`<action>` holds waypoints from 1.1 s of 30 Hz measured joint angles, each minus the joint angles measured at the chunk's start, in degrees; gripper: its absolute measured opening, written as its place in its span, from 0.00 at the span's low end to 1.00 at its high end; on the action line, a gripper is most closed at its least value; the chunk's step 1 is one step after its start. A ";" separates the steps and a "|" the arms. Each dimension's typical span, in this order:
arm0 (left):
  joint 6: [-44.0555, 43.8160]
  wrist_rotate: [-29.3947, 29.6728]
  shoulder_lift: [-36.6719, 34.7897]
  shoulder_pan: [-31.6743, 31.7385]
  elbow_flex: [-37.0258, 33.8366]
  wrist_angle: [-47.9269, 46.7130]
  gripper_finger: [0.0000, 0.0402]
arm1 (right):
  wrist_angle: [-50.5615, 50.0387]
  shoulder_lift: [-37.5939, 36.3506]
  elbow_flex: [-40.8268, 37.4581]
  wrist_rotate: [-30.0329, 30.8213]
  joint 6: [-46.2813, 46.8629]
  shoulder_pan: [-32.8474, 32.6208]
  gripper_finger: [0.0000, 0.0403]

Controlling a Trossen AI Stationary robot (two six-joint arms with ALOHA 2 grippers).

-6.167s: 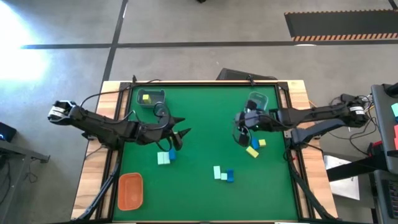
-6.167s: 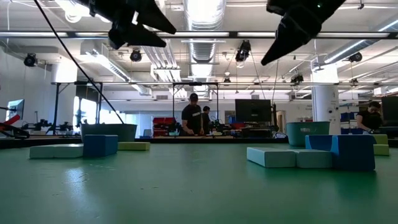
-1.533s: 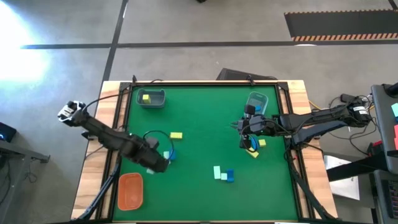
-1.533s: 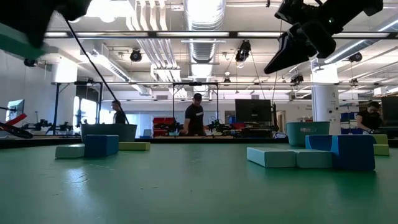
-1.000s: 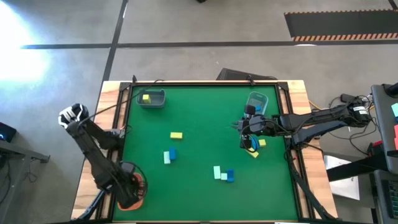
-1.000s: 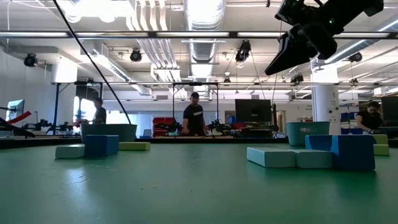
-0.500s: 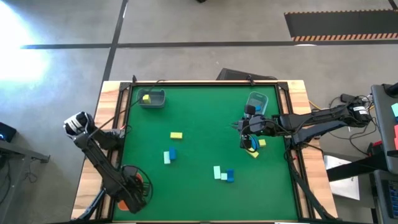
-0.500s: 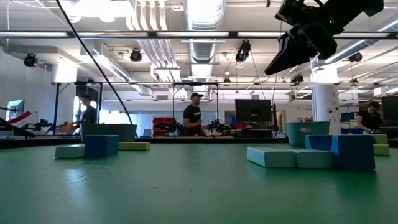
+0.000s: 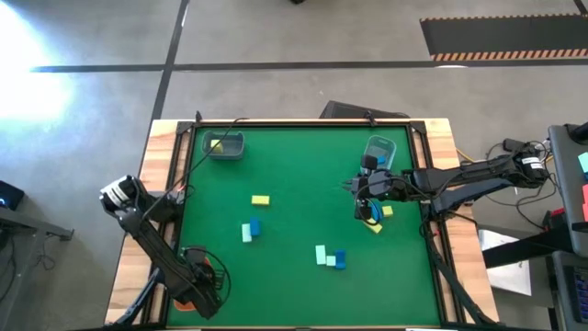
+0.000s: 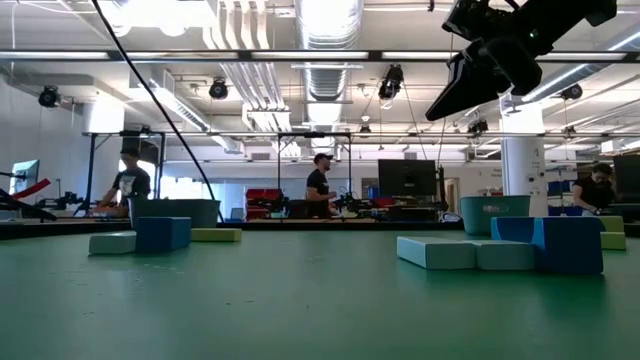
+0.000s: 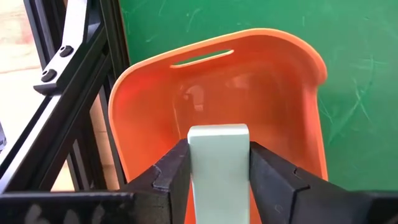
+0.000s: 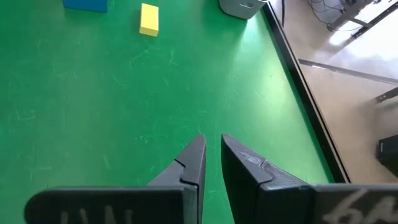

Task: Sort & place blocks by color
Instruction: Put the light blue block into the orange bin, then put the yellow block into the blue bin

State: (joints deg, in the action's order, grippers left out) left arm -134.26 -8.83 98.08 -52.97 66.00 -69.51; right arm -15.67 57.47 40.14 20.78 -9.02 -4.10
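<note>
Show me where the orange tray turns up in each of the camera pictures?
High view: orange tray at the table's near-left corner, mostly hidden under the left end effector.
Low view: not in it.
Left wrist view: fills the middle, behind the held mint block.
Right wrist view: not in it.
Shared landmark: the green mat.

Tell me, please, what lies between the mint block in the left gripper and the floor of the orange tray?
Nothing. In the left wrist view the mint block hangs over the orange tray, whose visible floor is bare.
</note>
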 joint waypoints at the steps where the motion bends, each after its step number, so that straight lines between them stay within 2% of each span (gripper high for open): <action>1: 0.03 0.01 0.08 0.00 0.00 0.00 0.33 | -0.01 0.00 0.00 0.00 -0.01 -0.01 0.09; 9: 0.12 0.03 0.07 0.00 0.00 0.03 0.46 | -0.05 0.00 0.00 0.00 0.00 -0.01 0.09; 14: 1.88 0.01 -1.56 0.55 0.68 -0.16 0.47 | -0.05 0.00 0.00 0.00 0.00 0.00 0.09; 20: 7.57 1.58 -7.23 5.32 2.54 -0.49 0.47 | -0.06 0.00 0.00 0.00 0.00 -0.01 0.09; 23: 16.27 9.74 -9.62 8.90 3.62 0.78 0.47 | -0.01 0.00 0.00 0.00 0.13 0.00 0.09; 26: 29.54 20.61 -11.76 13.37 4.34 4.06 0.47 | 0.01 0.00 0.00 0.00 1.05 0.00 0.09; 28: 39.74 25.73 -13.07 16.67 4.69 6.90 0.47 | 0.00 0.00 0.00 0.00 2.29 -0.01 0.09; 33: 68.94 28.94 -15.31 24.97 4.61 16.08 0.47 | -0.05 0.02 0.00 -0.05 8.33 0.00 0.09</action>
State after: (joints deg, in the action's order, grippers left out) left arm -65.31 20.10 82.77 -28.00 70.61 -53.42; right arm -15.73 57.49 40.14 20.73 -0.68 -4.10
